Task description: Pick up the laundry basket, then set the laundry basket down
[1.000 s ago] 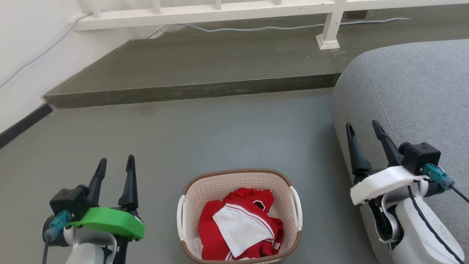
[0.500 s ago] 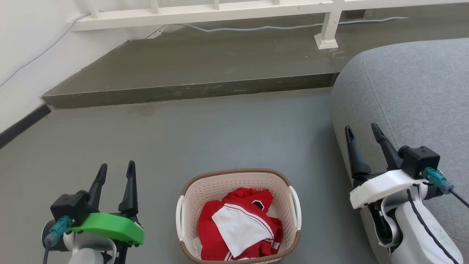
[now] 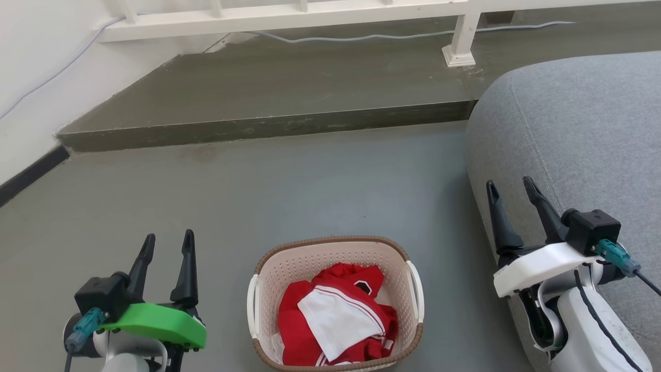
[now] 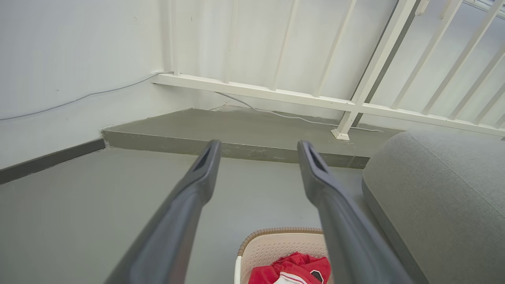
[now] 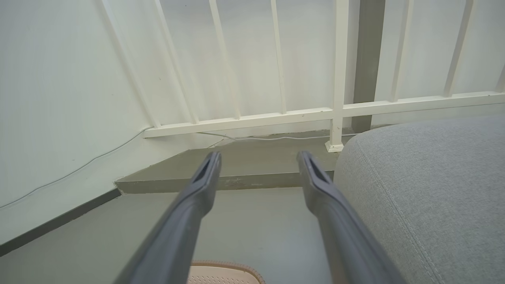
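- Left claw [image 3: 169, 236] and right claw [image 3: 508, 182]: fingers apart, both empty.
- Laundry basket [image 3: 330, 258] stands on the floor [image 3: 310, 181] between them, mouth up, long axis seemingly claw to claw, handles [image 3: 417, 289] at its ends.
- Fits either awaiting the lift or already set down.
- Grey sofa [image 3: 568, 129] beside the right claw.

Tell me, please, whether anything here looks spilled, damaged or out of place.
Nothing stands out: the laundry basket sits upright on the floor, its red and white clothes crumpled inside, none spilled out.
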Tool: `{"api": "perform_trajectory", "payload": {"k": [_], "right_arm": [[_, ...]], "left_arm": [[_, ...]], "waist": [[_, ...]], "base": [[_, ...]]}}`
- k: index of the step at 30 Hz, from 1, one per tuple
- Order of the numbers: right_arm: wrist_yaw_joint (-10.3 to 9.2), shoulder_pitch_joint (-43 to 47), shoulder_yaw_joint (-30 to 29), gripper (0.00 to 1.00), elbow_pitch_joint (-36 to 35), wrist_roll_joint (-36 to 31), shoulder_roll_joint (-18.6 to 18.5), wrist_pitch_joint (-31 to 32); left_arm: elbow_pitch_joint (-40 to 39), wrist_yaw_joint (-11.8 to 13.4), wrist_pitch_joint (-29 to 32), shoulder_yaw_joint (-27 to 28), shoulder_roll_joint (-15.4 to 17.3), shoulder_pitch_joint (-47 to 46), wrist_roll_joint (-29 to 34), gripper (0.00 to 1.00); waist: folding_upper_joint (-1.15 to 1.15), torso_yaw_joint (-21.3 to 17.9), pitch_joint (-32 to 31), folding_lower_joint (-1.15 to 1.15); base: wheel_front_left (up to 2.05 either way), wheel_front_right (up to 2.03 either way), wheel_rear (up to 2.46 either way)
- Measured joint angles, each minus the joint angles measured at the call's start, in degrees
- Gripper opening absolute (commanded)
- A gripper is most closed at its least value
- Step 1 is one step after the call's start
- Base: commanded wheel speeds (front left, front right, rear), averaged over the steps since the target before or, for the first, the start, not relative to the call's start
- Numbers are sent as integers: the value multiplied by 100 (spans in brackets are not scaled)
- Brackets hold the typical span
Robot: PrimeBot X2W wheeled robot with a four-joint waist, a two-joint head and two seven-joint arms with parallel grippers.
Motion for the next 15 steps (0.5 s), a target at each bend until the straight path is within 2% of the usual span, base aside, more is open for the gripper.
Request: {"api": "perform_trajectory", "payload": {"k": [15], "right_arm": [[97, 4, -104, 100, -4, -94, 54, 0]], "left_arm": [[0, -49, 0, 121, -34, 30, 47, 100]], "waist": [[0, 6, 29, 0]], "base": [[0, 0, 0]]}}
